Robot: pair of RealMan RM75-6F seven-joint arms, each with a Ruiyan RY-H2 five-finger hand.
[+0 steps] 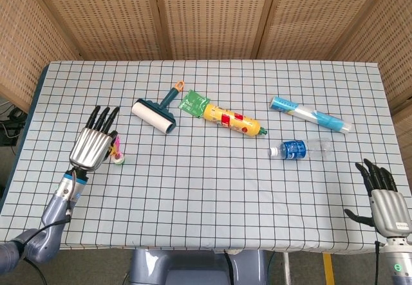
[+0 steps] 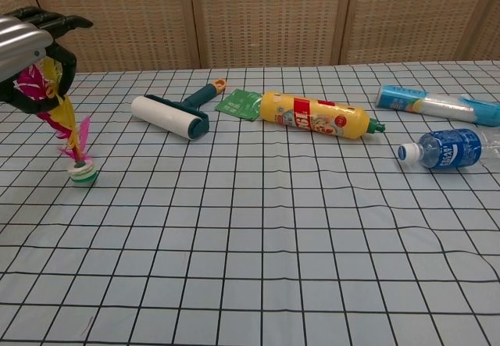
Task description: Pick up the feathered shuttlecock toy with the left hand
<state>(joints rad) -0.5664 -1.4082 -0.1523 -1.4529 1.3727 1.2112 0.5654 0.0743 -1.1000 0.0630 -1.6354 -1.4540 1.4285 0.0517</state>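
The feathered shuttlecock toy (image 2: 69, 135) has pink and yellow feathers and a white-and-green base. It hangs nearly upright at the table's left side, base down, at or just above the cloth. My left hand (image 2: 31, 49) grips its feathers from the side. In the head view the left hand (image 1: 95, 145) covers most of the toy (image 1: 118, 157), with only the base and some feathers showing. My right hand (image 1: 385, 204) is off the table's near right corner, fingers spread, holding nothing.
A lint roller (image 1: 157, 112) lies just right of the left hand. Further right are a green packet (image 1: 193, 102), a yellow bottle (image 1: 233, 119), a white-capped water bottle (image 1: 297, 148) and a blue-white tube (image 1: 310, 114). A checked cloth (image 1: 212, 201) covers the table.
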